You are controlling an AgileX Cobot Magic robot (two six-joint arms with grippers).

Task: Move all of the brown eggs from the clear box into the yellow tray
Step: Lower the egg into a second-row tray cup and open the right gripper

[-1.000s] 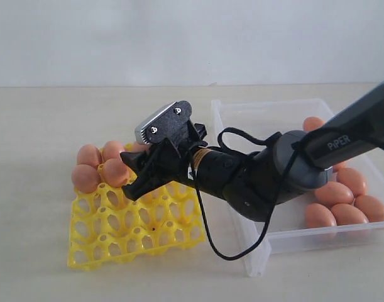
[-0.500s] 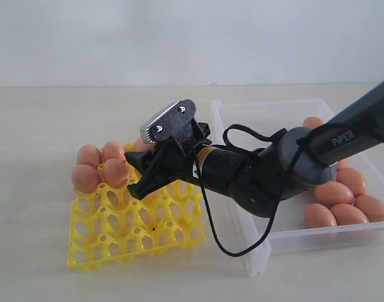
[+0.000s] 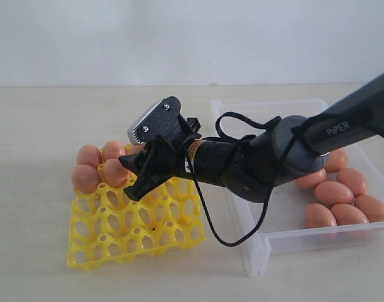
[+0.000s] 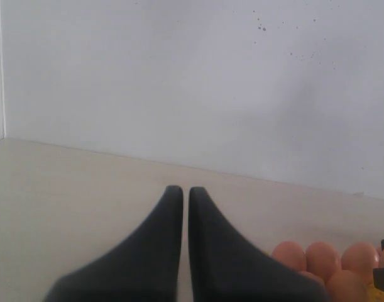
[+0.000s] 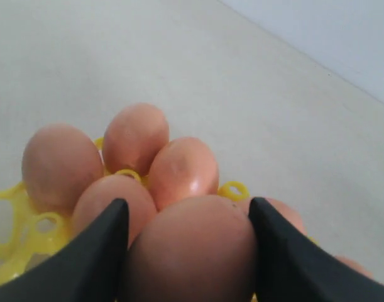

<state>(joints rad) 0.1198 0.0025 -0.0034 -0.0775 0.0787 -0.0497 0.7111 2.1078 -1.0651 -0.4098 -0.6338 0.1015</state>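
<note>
The far left corner of the yellow tray [image 3: 116,242] is blocked by a tight cluster of brown eggs [image 3: 89,155]. The right gripper [image 5: 188,207], clamped on a further brown egg [image 5: 192,258], hangs just beside that cluster over the far row, while the near rows of cups stand open from above. The right arm [image 3: 261,163] lies across the left end of the clear box [image 3: 261,251] and closes off access there, and loose eggs [image 3: 342,192] crowd its right end. The table [image 3: 34,126] left of and in front of the tray is open; whether the held egg touches its neighbours cannot be told.
</note>
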